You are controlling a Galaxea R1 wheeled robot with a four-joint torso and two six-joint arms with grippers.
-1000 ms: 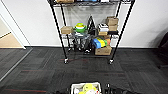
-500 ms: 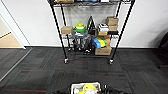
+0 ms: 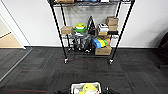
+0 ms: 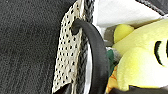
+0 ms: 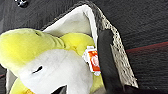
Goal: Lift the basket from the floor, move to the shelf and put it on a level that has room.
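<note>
Since basket (image 3: 86,88) is soft weave w/ plush toy (image 5: 45,62), prob light, floppy; grab stiff loop handle (image 4: 96,55); claw state: both open, can't tell if closing yet

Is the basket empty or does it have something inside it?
Not empty. The basket holds a yellow and white plush toy that rises above its rim.

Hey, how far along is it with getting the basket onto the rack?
Done: little that shows. The basket, holding a yellow plush toy, sits at the bottom of the head view, and the wrist views sit close against its loop handle and rim. In hand: whether it is off the carpet cannot be told. Left: crossing to the shelf and setting it on a tier.
</note>
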